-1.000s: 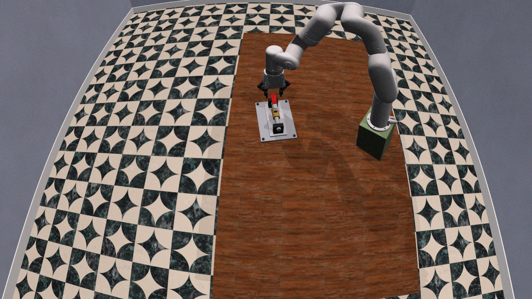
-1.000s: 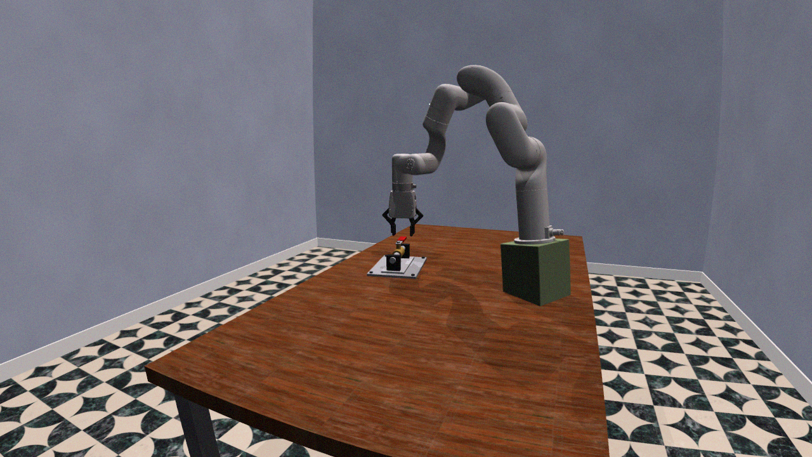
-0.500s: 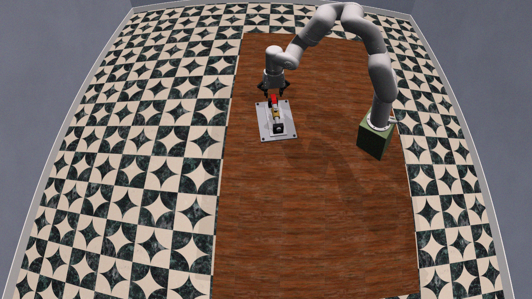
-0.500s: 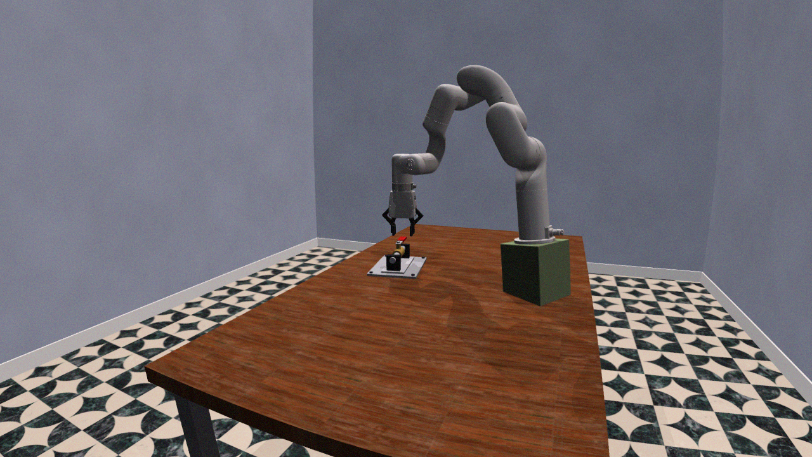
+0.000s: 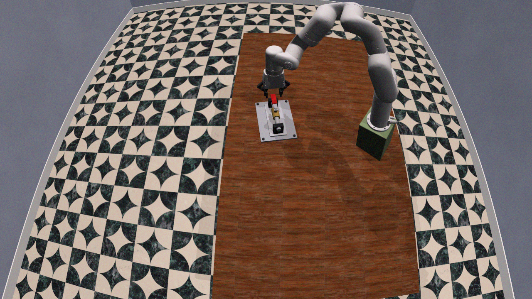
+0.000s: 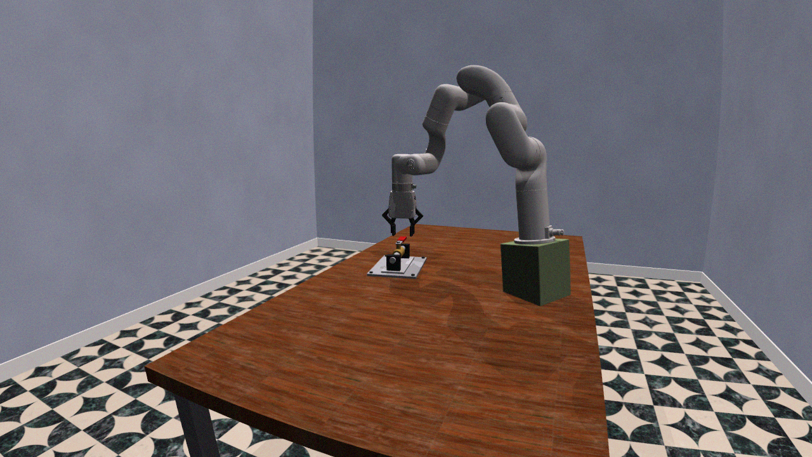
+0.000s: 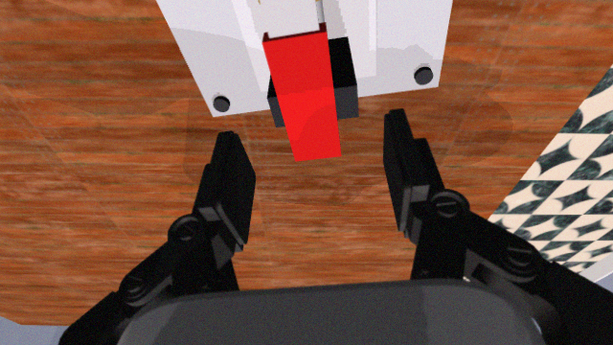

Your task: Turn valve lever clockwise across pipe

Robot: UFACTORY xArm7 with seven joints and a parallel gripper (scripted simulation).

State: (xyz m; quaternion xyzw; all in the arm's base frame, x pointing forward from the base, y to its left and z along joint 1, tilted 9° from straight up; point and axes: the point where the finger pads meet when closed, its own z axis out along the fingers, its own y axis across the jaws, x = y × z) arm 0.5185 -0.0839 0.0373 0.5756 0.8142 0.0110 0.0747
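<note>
The valve sits on a grey baseplate (image 5: 275,120) near the table's left edge, with a brass pipe (image 5: 276,113) held between black blocks. Its red lever (image 5: 273,99) lies along the pipe and points toward the far end of the plate; it also shows in the wrist view (image 7: 304,96) and in the exterior view (image 6: 401,238). My gripper (image 5: 273,90) hangs just above and beyond the lever's free end, fingers pointing down. It is open and empty. In the wrist view the fingers stand on either side of the lever's tip, above it and apart from it.
The arm's green base block (image 5: 375,136) stands at the table's right side. The table's left edge runs close beside the baseplate, with the checkered floor (image 7: 570,182) below.
</note>
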